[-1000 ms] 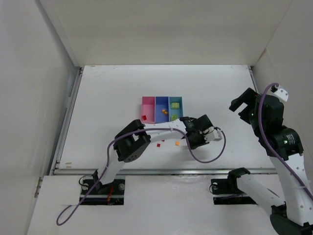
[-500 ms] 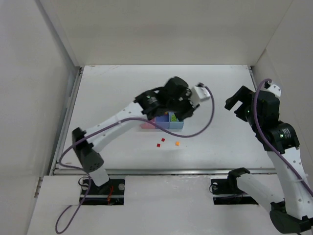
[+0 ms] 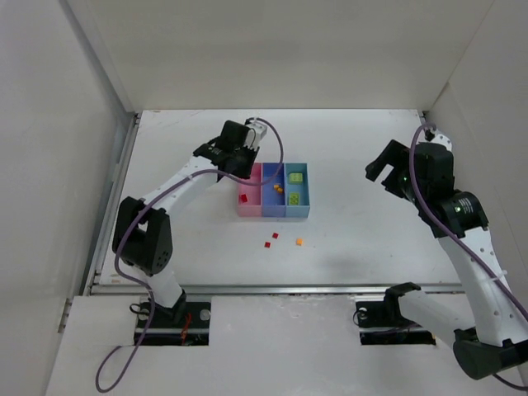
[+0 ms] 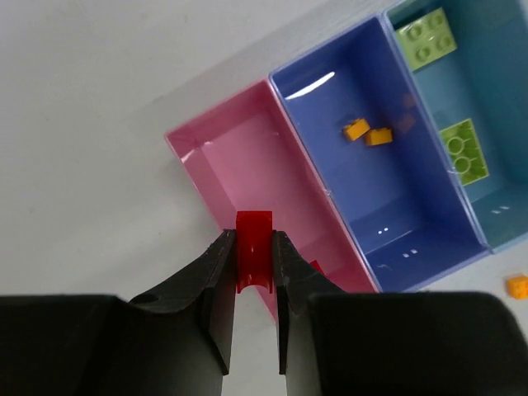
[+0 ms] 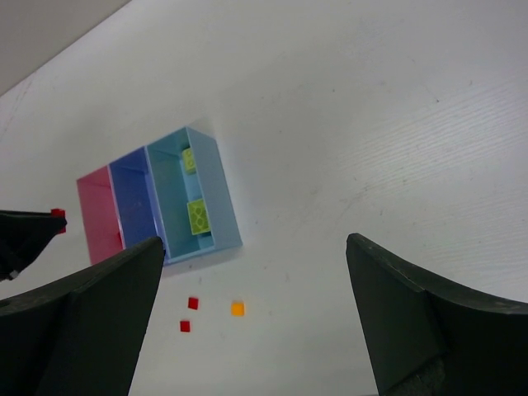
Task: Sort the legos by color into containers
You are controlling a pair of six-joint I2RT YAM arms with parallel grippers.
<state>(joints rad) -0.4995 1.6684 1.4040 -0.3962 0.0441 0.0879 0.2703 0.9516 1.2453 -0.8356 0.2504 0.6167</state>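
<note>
My left gripper (image 4: 254, 247) is shut on a small red lego (image 4: 254, 239), which hangs over the near-left rim of the pink container (image 4: 223, 165). A second red lego (image 3: 245, 199) lies inside that container. The blue-violet container (image 4: 396, 214) holds two orange legos (image 4: 368, 132). Two yellow-green legos (image 4: 464, 150) sit in the light blue container (image 4: 499, 219). Two red legos (image 3: 271, 240) and an orange one (image 3: 299, 242) lie loose on the table in front of the row. My right gripper (image 5: 253, 243) hovers open high at the right, holding nothing.
White walls enclose the table on the left, back and right. A metal rail (image 3: 272, 289) runs along the near edge. The left arm's elbow (image 3: 142, 243) stands at the left of the table, its purple cable looping over the forearm.
The left arm has swung from the table in front of the containers up and left, ending over the pink one with the red lego. The right arm has drifted slightly left.
</note>
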